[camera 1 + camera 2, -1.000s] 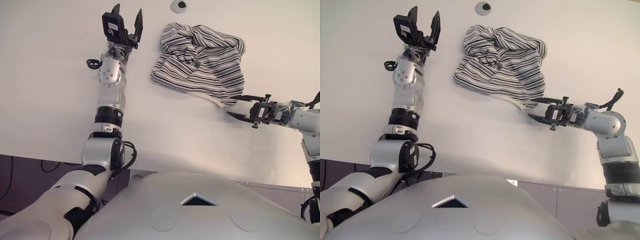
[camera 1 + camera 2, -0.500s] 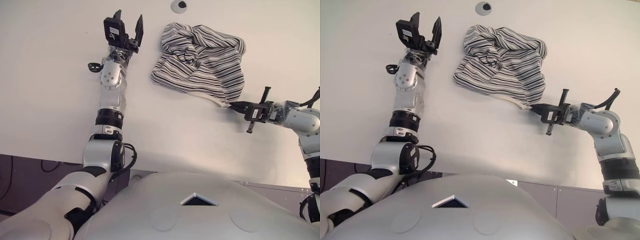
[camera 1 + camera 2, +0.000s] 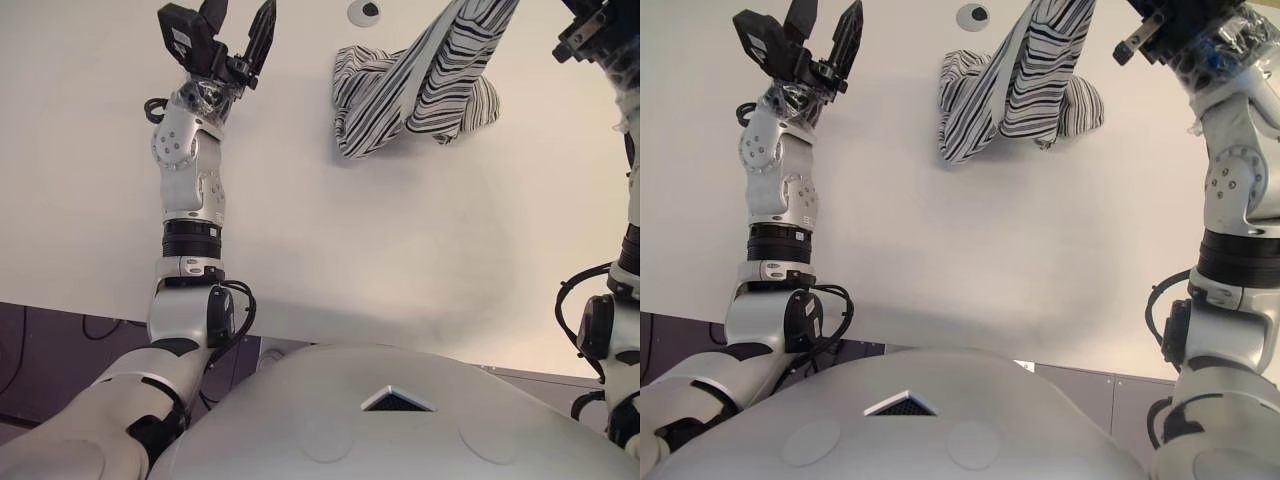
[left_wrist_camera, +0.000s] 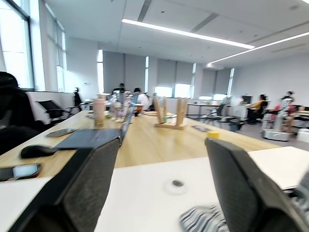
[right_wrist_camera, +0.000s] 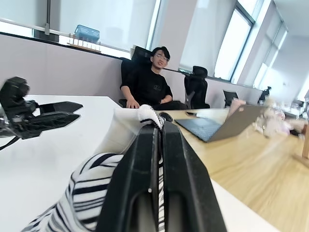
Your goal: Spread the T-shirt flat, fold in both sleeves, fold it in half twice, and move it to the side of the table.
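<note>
— What do we have on the T-shirt (image 3: 420, 70)?
— One striped T-shirt, black on white. It runs from the raised right hand (image 5: 157, 126) down to a bunched heap resting on the far side of the white desk (image 3: 400, 230), just beside a round grommet (image 3: 365, 11).
— And the grip?
— Our right wrist view settles it: both fingers are pressed together on a white-edged fold of the cloth. Our head views give the span, hand to desk.
— The other arm?
— The left hand (image 3: 240, 14) is up over the desk, well left of the shirt, its two fingers spread apart. Its wrist view looks across the desk at the grommet and a striped corner.
— Any writing?
— We make out one small white label (image 3: 182, 38) on the left hand, its print too small to read.
— The count?
— One shirt, two hands, one grommet.
</note>
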Robot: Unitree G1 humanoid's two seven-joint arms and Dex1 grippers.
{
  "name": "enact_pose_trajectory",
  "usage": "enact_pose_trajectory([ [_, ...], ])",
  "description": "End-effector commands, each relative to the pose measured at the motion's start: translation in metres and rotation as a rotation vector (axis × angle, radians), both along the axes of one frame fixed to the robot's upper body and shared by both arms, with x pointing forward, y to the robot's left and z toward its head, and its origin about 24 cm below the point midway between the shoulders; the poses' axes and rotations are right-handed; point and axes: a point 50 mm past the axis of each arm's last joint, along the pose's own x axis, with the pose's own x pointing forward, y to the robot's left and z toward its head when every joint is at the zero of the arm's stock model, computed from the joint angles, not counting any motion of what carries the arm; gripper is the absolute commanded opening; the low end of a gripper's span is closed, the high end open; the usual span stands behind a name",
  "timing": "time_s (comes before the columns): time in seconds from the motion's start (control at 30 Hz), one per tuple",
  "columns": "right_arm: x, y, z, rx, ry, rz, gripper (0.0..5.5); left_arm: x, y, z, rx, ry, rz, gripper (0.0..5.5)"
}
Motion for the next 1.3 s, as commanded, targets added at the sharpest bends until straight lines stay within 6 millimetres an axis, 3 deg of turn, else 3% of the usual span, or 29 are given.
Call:
enact_pose_trajectory([
  [0.03, 0.006, 0.004, 0.010, -0.011, 0.007, -0.020, 0.04, -0.026, -0.020, -0.008, 0.243, -0.004, -0.195, 3.24],
  [0.13, 0.008, 0.003, 0.007, -0.021, 0.021, -0.033, 0.04, -0.051, -0.038, -0.017, 0.423, -0.045, -0.381, 3.24],
  [0.23, 0.008, 0.003, 0.003, -0.026, 0.032, -0.039, 0.04, -0.062, -0.049, -0.028, 0.518, -0.081, -0.436, 3.24],
  [0.37, 0.008, 0.005, 0.001, -0.030, 0.038, -0.030, 0.04, -0.060, -0.060, -0.047, 0.725, -0.181, -0.391, 3.24],
  [0.67, 0.009, 0.007, -0.002, -0.038, 0.046, -0.026, 0.04, -0.063, -0.076, -0.060, 0.833, -0.280, -0.397, 3.24],
  [0.93, 0.010, 0.008, 0.000, -0.025, 0.040, -0.031, 0.04, -0.057, -0.076, -0.073, 1.035, -0.289, -0.405, 3.24],
  [1.3, 0.010, 0.013, 0.000, 0.000, 0.020, -0.015, 0.00, -0.043, -0.076, -0.078, 1.128, -0.277, -0.339, 1.75],
])
